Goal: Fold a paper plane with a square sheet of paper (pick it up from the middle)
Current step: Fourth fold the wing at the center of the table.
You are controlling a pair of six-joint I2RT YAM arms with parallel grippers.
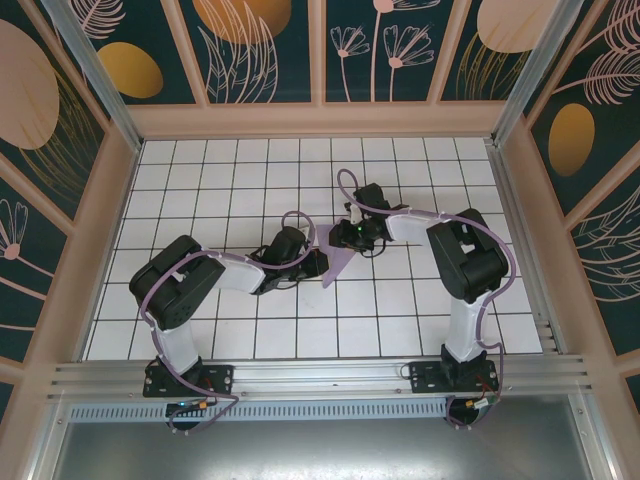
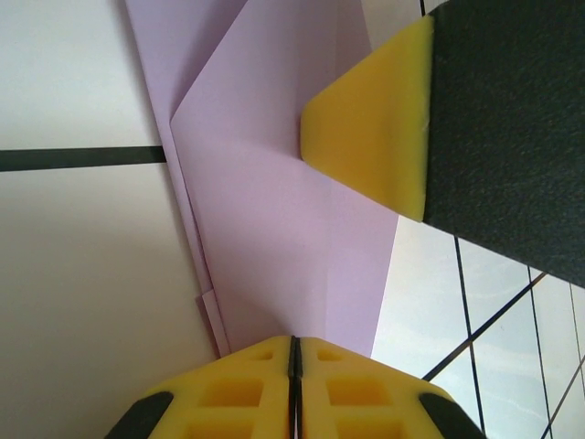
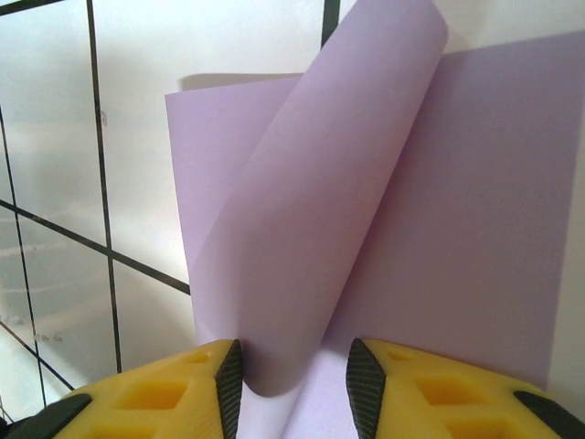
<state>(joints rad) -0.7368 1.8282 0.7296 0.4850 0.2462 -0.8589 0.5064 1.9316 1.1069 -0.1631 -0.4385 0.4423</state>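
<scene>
The square sheet of paper (image 1: pixel 340 266) is lilac, partly folded with diagonal creases (image 2: pixel 274 229), and lies on the tiled floor between both arms. My left gripper (image 1: pixel 310 262) is shut, its yellow tips (image 2: pixel 294 343) set against the paper's left edge; I cannot tell whether paper is pinched between them. My right gripper (image 1: pixel 351 236) stands at the paper's far end. Its jaws (image 3: pixel 292 366) are apart, with a curled-up flap (image 3: pixel 320 229) rising between them and touching the left pad (image 3: pixel 228 380). One right finger (image 2: pixel 384 128) shows over the paper in the left wrist view.
White tiled floor (image 1: pixel 240 180) with black grid lines spreads all round. Patterned walls (image 1: pixel 320 50) close the back and sides. An aluminium rail (image 1: pixel 320 375) with both arm bases runs along the near edge.
</scene>
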